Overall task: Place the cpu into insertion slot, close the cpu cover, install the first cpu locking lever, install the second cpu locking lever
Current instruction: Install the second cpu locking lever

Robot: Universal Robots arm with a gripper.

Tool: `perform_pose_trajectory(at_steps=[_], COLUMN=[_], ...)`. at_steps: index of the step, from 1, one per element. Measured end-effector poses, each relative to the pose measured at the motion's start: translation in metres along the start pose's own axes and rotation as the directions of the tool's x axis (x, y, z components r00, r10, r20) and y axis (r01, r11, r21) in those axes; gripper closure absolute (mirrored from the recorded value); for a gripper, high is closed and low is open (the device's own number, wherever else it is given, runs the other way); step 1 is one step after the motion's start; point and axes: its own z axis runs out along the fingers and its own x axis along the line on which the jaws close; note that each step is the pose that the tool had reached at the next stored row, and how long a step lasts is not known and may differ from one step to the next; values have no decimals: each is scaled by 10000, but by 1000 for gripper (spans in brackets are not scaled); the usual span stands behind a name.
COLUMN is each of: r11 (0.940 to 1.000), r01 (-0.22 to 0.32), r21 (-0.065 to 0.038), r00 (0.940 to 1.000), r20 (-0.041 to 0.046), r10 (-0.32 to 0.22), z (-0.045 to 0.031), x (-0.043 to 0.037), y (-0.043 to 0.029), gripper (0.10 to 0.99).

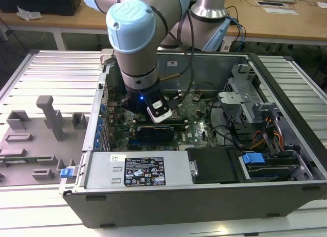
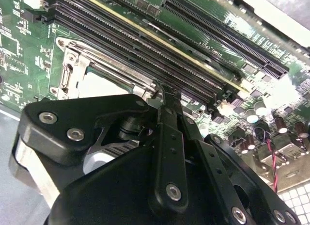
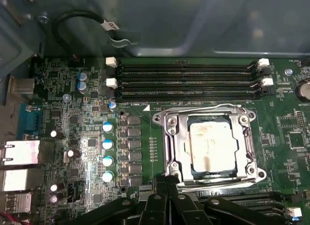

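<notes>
While the arm reaches down into the open computer case [image 1: 214,196] in the exterior view, its gripper [image 3: 167,184] hangs low over the green motherboard [image 3: 87,137], at the rim of the CPU socket. In the first wrist view the black fingers [image 3: 160,200] come together to a tight point with no visible gap, so the jaws look drawn narrow, closed on nothing that shows; whether the tips touch the socket's metal edge I cannot tell.

Just beyond the jaw tips the cpu [image 3: 209,146] lies flat in the socket, its pale silvery face turned up and marked with smears. Around it the cpu cover [image 3: 169,137] sits down over the chip as a silver frame, the chip showing through its window. Farther out from the jaws, past the socket, run the long black memory slots [image 3: 186,80] with white clips at their ends.

In the second wrist view the gripper [image 2: 167,96] meets the socket's near corner, with the cpu cover [image 2: 97,57] and a pale patch, probably the cpu [image 2: 97,87], just ahead of the fingers [image 2: 169,137].
</notes>
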Motion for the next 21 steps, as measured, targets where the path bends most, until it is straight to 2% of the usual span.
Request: perform_pose_trajectory(at_steps=[10,12,15,17,18,19,21], r11=[10000,10000,10000,10000,10000,9997,9993], r01=[1,0,-1,1,3,-2,-27], r21=[-2,-6,-2,12,99,257,372], r00=[10000,10000,10000,10000,10000,10000,10000], r20=[0,3,0,0,-4,-9,-14], r10=[-1,0,1,-1,-3,3,27], z=[20,-11,-154,-222,-258,-278,-280], x=[4,0,-16,-25,-34,-47,-79], y=[24,33,67,84,94,99,102], gripper=[980,980,980,980,980,980,980])
